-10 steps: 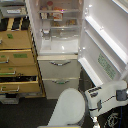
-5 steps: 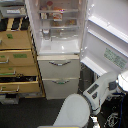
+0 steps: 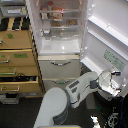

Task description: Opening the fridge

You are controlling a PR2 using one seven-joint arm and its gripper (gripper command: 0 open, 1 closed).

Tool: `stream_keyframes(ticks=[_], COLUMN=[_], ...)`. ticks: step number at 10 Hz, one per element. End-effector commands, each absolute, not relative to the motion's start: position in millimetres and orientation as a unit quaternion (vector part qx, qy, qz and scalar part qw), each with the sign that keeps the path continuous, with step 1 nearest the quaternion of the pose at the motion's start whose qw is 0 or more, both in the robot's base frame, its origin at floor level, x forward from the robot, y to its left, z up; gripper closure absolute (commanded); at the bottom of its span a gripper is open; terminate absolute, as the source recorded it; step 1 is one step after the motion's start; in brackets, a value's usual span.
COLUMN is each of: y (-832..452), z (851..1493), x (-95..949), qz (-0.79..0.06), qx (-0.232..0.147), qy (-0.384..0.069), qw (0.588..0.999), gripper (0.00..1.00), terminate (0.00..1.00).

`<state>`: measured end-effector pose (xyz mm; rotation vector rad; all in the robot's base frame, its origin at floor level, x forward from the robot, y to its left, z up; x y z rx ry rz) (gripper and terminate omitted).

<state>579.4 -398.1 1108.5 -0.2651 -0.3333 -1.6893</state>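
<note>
The tall white fridge (image 3: 60, 67) stands in the middle of the exterior view. Its large upper door (image 3: 107, 35) is swung wide open toward the view's right, and a green sticker (image 3: 114, 59) shows on it. Lit shelves with food (image 3: 59, 20) are exposed inside. Below them, two drawers with curved silver handles (image 3: 60, 64) are closed. My white arm (image 3: 75, 92) reaches from the bottom centre toward the right. My gripper (image 3: 110, 82) is at the lower edge of the open door. It is blurred, so I cannot make out how its jaws stand.
A tan wooden drawer cabinet (image 3: 17, 60) stands against the fridge on the exterior view's left, with its lower drawers pulled partly out. A dark object (image 3: 12, 10) sits on top of it. Cables (image 3: 112, 120) lie on the dark floor at the bottom right.
My arm has shifted, and the forearm has swung to the view's left, bringing my gripper into sight at the door's lower edge. The upper door stays open.
</note>
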Motion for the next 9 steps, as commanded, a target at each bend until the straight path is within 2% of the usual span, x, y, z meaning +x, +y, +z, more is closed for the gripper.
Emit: stream_keyframes(ticks=[1, 3, 4, 5, 8, 9], y=[32.2, 102.4, 137.1, 165.5, 240.8, 265.2], z=[1007.1, 1012.3, 1027.5, 1042.3, 1079.5, 1088.9], x=[650.8, 642.0, 633.2, 627.7, 594.4, 588.5], qz=[-0.569, -0.516, -0.485, -0.460, -0.405, -0.353], qx=[-0.064, -0.053, -0.060, -0.073, -0.076, -0.086], qy=[-0.118, -0.122, -0.138, -0.147, -0.193, -0.232], qw=[0.811, 0.846, 0.861, 0.873, 0.890, 0.902], gripper=[0.00, 0.00, 0.00, 0.00, 0.00, 0.00], terminate=[0.00, 0.00, 0.00, 0.00, 0.00, 1.00])
